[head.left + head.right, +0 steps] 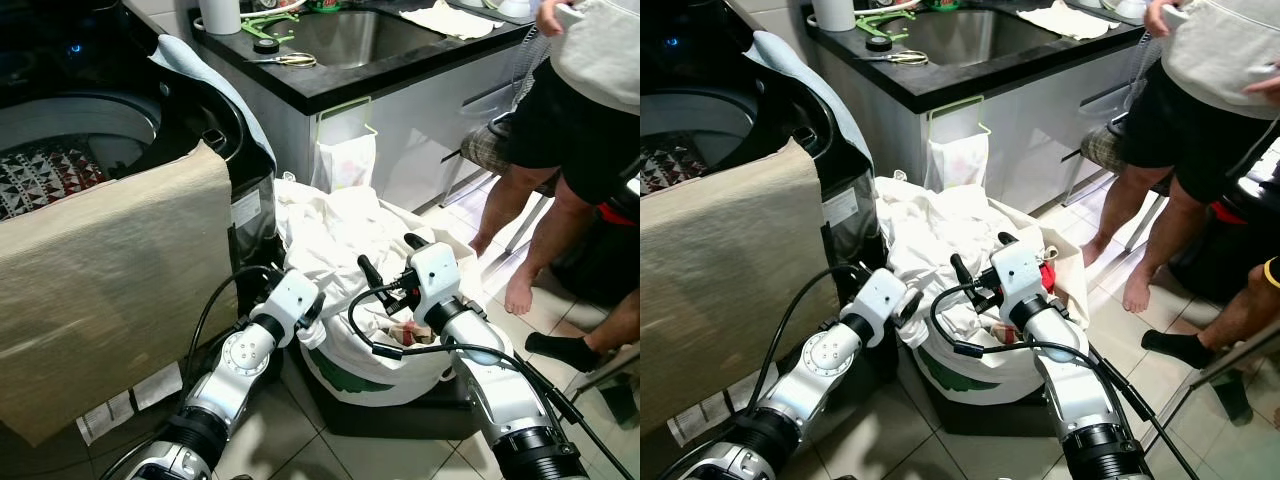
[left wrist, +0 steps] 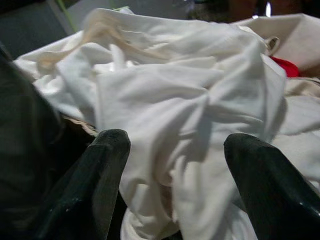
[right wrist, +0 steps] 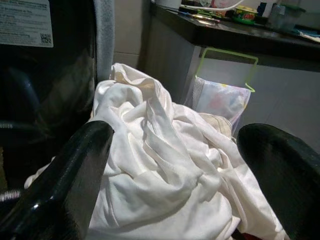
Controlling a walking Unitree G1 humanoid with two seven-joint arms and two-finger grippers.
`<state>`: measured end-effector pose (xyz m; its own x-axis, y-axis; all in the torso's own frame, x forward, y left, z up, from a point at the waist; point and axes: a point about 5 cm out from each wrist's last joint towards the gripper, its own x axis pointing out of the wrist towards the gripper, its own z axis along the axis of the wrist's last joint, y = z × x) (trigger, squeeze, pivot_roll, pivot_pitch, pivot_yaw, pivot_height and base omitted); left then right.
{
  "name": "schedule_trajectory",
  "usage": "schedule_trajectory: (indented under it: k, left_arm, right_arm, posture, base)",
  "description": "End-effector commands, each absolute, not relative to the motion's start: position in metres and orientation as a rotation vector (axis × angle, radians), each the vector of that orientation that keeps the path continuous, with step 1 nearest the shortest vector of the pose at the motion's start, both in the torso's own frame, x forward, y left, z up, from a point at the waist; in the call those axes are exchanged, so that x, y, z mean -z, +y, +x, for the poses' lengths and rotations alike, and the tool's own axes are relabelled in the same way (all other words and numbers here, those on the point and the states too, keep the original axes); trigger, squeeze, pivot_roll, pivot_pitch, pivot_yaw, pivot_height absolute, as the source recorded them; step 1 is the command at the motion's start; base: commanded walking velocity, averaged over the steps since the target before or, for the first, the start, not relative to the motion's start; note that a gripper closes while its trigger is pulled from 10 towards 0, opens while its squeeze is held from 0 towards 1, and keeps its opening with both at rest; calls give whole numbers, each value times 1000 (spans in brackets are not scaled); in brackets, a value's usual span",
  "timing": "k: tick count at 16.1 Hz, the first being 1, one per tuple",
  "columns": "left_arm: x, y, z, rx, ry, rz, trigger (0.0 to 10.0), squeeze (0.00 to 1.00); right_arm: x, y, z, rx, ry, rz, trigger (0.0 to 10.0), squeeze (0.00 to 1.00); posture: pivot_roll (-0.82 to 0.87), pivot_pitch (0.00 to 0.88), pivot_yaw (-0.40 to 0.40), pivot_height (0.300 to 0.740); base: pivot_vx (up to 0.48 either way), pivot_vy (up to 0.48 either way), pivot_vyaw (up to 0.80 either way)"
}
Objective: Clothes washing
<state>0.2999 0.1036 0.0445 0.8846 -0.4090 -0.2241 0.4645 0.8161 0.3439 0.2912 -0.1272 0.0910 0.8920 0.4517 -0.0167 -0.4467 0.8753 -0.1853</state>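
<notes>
You are looking down at a pale tiled floor (image 1: 330, 455) beside a black countertop (image 1: 330, 85) with a steel sink (image 1: 345, 35) set into it, above white cabinet fronts (image 1: 430, 120). A green-framed bag holder (image 1: 347, 145) hangs on the cabinet (a printed bag inside it), and scissors (image 1: 285, 59) lie on the counter by the sink. At your right a barefoot person (image 1: 570, 130) in dark shorts stands on the tiles.

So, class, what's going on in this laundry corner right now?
A humanoid robot is reaching both arms into a laundry basket heaped with white laundry, beside a top-loading washing machine whose lid is up. The left gripper and right gripper are both open, fingers spread over the white cloth, nothing gripped yet. A beige cloth hangs over the washer's front. A person stands nearby.
</notes>
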Motion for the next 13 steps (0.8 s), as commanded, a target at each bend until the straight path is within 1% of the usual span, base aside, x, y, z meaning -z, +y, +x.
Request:
schedule_trajectory:
  k: [1,2,3,5,6,9,11,13]
  left_arm:
    - [-56,115,303,428,93,372,10000,0]
    - [-58,119,299,421,78,360,10000,0]
    - [-67,129,274,380,7,287,10000,0]
    - [-73,133,258,343,-30,234,10000,0]
    - [-79,126,248,343,-51,220,10000,0]
    - [-84,120,241,351,-53,225,10000,0]
    - [-85,128,242,323,-29,238,10000,0]
    - [-85,130,242,315,-20,245,10000,0]
  right_arm:
    - [-87,-137,292,-440,-15,-209,10000,0]
    - [-88,-139,295,-431,-19,-214,10000,0]
    - [-95,-148,306,-384,-42,-224,10000,0]
    - [-98,-151,311,-364,-54,-225,10000,0]
    - [-98,-150,314,-362,-55,-222,10000,0]
    - [-96,-141,319,-384,-55,-215,10000,0]
    - [-99,-135,323,-402,-74,-212,10000,0]
    - [-101,-135,324,-403,-82,-214,10000,0]
  posture:
    - [-74,0,4,740]
    - [-69,0,5,740]
    - [-54,0,6,740]
    - [-25,0,-3,740]
    - [15,0,-25,740]
    - [46,0,-47,740]
    - [41,0,-48,740]
    - [35,0,-46,740]
  base:
    - [0,0,0]
    - [0,0,0]
    - [0,0,0]
    - [0,0,0]
    - [0,0,0]
    - [0,0,0]
    - [0,0,0]
    - [0,0,0]
